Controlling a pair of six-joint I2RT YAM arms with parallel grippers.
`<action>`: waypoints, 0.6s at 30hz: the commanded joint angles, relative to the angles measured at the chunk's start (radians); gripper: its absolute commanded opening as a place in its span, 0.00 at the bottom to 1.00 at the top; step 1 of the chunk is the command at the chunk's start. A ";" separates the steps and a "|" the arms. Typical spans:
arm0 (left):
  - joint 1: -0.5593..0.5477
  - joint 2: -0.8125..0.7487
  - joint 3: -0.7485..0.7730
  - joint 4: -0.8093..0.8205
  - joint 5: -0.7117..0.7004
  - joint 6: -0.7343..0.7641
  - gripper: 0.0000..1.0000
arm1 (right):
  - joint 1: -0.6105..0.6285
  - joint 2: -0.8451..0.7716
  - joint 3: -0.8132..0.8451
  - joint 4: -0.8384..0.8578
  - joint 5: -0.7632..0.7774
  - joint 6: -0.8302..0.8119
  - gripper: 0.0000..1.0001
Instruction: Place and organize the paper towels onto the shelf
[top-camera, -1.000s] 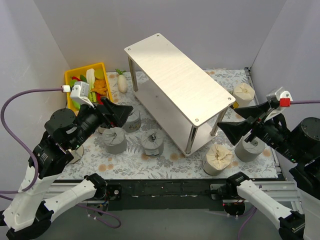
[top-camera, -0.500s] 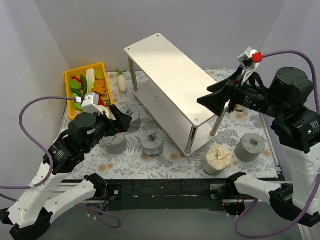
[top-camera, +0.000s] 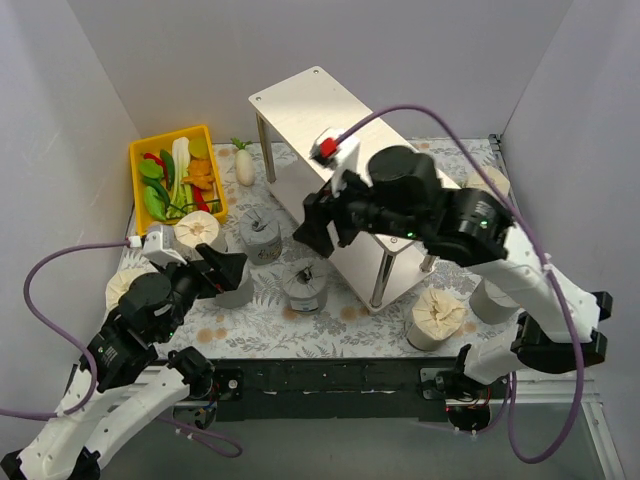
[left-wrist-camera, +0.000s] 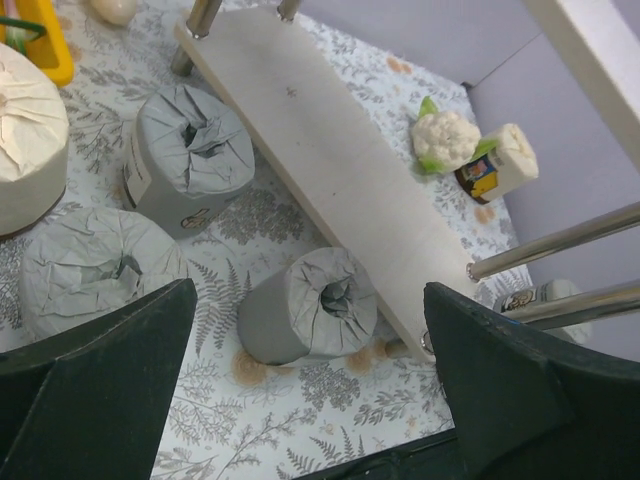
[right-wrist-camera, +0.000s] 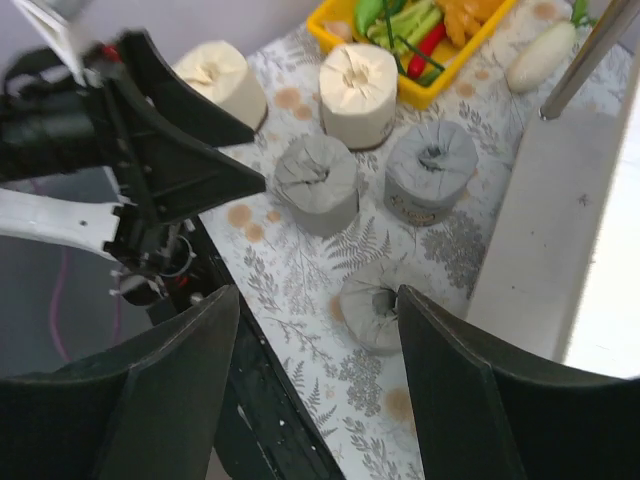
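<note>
- Paper towels (left-wrist-camera: 322, 312) sit on the worktop (left-wrist-camera: 250, 215) beside the shelf (left-wrist-camera: 320, 160);
- we see the left fingers (left-wrist-camera: 100, 390) spread wide, holding nothing;
- the right fingers (right-wrist-camera: 170, 400) likewise.

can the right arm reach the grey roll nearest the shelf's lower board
Probably yes: the right gripper hangs open over that grey roll, nothing between them, though the shelf stands close beside.
</note>
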 joint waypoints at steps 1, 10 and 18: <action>-0.003 -0.076 -0.041 0.063 0.005 0.025 0.98 | 0.108 0.085 -0.018 -0.053 0.275 -0.023 0.72; -0.003 -0.169 -0.115 0.106 0.032 0.041 0.98 | 0.148 0.137 -0.320 0.086 0.308 -0.008 0.73; -0.003 -0.303 -0.127 0.108 -0.001 0.026 0.98 | 0.148 0.329 -0.225 0.030 0.354 -0.049 0.79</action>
